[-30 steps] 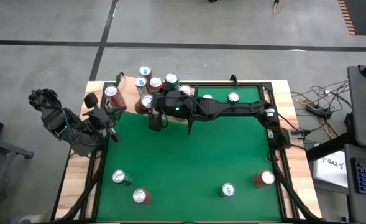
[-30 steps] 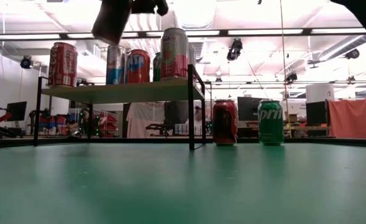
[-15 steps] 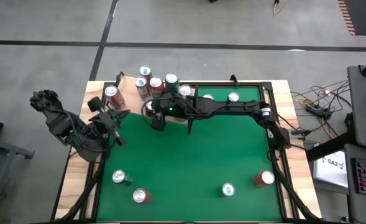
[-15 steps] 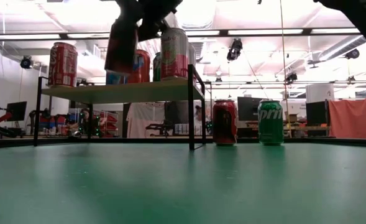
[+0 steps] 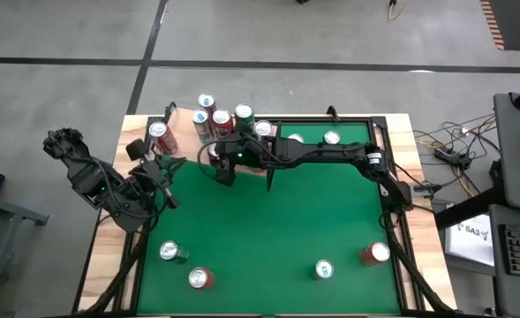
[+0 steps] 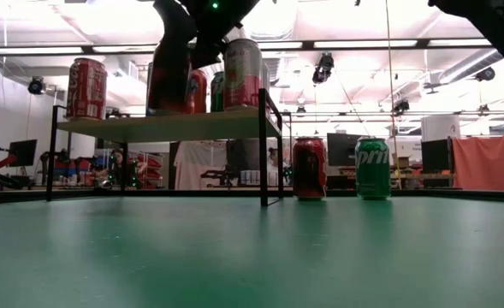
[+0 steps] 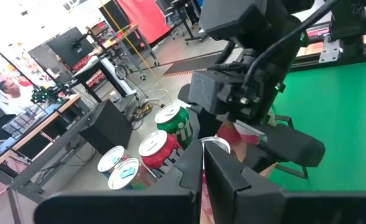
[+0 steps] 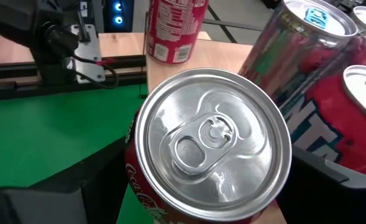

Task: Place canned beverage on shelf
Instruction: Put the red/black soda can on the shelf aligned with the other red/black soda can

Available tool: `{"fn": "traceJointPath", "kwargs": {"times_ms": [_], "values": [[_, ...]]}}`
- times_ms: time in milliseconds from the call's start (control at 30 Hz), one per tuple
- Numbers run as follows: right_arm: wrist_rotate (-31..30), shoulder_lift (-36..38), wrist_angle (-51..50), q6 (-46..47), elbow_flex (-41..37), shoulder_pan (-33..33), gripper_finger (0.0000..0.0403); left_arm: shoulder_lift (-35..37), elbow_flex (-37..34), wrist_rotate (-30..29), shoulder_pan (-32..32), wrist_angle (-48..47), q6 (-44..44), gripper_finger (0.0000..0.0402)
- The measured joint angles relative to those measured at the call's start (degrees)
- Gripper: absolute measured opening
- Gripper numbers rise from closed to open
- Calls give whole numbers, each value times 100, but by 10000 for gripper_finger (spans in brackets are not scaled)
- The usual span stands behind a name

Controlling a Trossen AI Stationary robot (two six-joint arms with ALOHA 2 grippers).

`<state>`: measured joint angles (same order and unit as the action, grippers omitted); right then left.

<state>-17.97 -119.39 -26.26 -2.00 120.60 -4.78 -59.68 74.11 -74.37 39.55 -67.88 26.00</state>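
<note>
Red can [image 6: 170, 73] now lower, at shelf [image 6: 162, 126].

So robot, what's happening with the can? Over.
Right pincer around red can, can base on shelf front edge. Left pincer shut, waiting at table's left. Other cans crowd close behind.
</note>
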Motion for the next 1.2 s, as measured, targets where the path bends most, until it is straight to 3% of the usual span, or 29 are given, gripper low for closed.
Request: {"fn": "traceJointPath", "kwargs": {"times_ms": [1200], "values": [[-20, 0, 458, -228, 46, -149, 338, 2, 0, 0, 0, -59, -2, 0]]}}
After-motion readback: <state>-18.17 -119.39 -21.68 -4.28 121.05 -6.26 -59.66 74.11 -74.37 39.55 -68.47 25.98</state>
